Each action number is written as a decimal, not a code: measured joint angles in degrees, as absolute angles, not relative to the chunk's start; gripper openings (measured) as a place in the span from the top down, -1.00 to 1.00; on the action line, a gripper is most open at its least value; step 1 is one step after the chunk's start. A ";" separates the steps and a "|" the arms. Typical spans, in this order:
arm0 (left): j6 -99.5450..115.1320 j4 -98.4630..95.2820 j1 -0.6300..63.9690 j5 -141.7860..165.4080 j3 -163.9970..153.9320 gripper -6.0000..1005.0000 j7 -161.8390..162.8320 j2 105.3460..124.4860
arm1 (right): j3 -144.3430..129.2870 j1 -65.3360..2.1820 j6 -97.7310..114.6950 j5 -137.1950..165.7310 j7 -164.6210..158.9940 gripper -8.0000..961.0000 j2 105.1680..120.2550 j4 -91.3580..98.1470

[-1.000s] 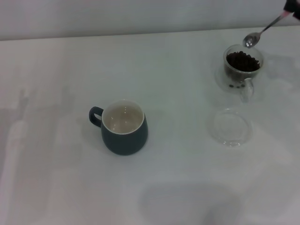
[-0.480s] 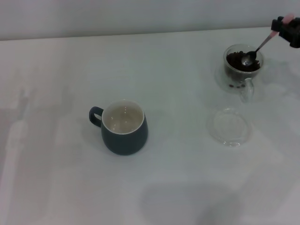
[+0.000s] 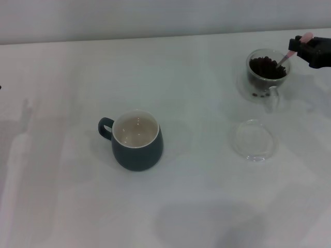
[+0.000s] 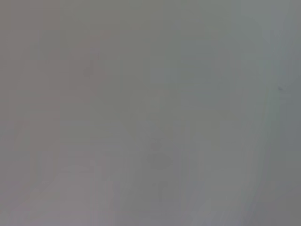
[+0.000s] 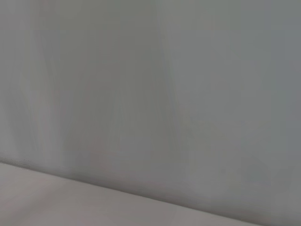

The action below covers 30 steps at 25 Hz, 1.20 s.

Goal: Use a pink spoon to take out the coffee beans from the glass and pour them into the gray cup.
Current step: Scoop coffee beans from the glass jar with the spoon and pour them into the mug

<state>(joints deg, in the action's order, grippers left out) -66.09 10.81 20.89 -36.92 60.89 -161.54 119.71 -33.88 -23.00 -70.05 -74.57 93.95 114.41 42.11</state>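
The glass (image 3: pixel 266 77) stands at the far right of the table, filled with dark coffee beans (image 3: pixel 267 67). My right gripper (image 3: pixel 305 49) reaches in from the right edge, just right of the glass's rim, shut on the pink spoon (image 3: pixel 293 49). The spoon slants down into the glass and its bowl is buried among the beans. The gray cup (image 3: pixel 136 140) sits left of centre with its handle pointing left; its cream inside shows no beans. My left gripper is out of sight, and both wrist views show only blank grey surface.
A flat clear glass dish (image 3: pixel 253 140) lies on the white table (image 3: pixel 196 93), in front of the glass. A wall runs along the table's far edge.
My right gripper has come down and to the left, and the spoon's bowl has gone from above the glass's rim into the beans.
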 joint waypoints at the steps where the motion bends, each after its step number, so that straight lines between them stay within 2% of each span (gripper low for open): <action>1: -66.09 10.81 20.89 -36.92 60.85 -0.60 -161.54 119.70 | -33.68 -23.00 -69.93 -74.69 93.50 0.68 114.39 41.67; 30: -66.61 10.72 20.57 -36.91 60.03 -0.60 -161.60 119.43 | -30.79 -23.19 -65.53 -75.36 62.83 0.67 113.09 38.88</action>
